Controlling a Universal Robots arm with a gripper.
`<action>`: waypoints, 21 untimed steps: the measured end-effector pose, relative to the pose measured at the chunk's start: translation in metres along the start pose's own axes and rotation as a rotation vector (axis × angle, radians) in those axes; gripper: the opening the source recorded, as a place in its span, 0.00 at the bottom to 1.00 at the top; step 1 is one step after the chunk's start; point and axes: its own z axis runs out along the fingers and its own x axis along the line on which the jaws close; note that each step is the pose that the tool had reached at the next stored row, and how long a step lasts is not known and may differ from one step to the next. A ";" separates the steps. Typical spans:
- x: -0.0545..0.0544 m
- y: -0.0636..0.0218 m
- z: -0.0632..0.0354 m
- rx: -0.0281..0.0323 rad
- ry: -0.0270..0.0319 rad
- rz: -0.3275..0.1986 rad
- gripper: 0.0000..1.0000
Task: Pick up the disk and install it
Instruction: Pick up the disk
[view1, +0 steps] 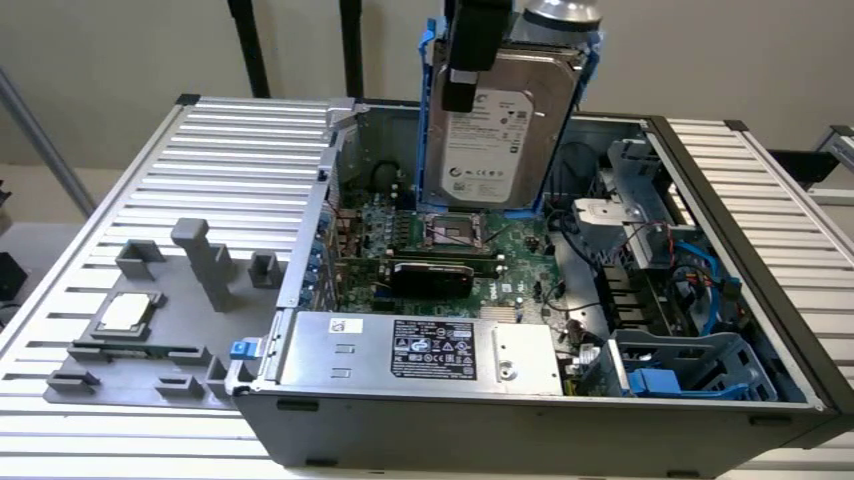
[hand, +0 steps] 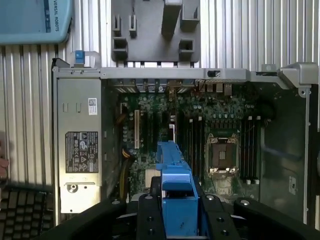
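Open air surrounds the black gripper (view1: 467, 88) and the silver-grey rectangular disk (view1: 501, 140) it clamps. Below it, the flat green motherboard (view1: 461, 240) leaves room; the silver metal power-supply box (view1: 414, 350), grey case walls (view1: 534, 430) and blue plastic cage (view1: 694, 365) hem that gap.

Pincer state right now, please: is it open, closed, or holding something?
Pincer: closed on the disk, which hangs upright above the open computer case.

- The disk (view1: 501, 140) is held in the hand (view1: 470, 90), above the open case (view1: 534, 430).
- A fixture plate (view1: 134, 365) is laid on the surface (view1: 240, 130), at the exterior view's left of the case.
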 end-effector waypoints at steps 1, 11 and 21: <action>0.002 -0.0041 -0.0003 -0.0001 0.0001 0.000 0.00; 0.028 -0.0382 -0.0025 -0.0017 0.0001 0.000 0.00; 0.058 -0.0647 -0.0047 -0.0051 0.0003 0.000 0.00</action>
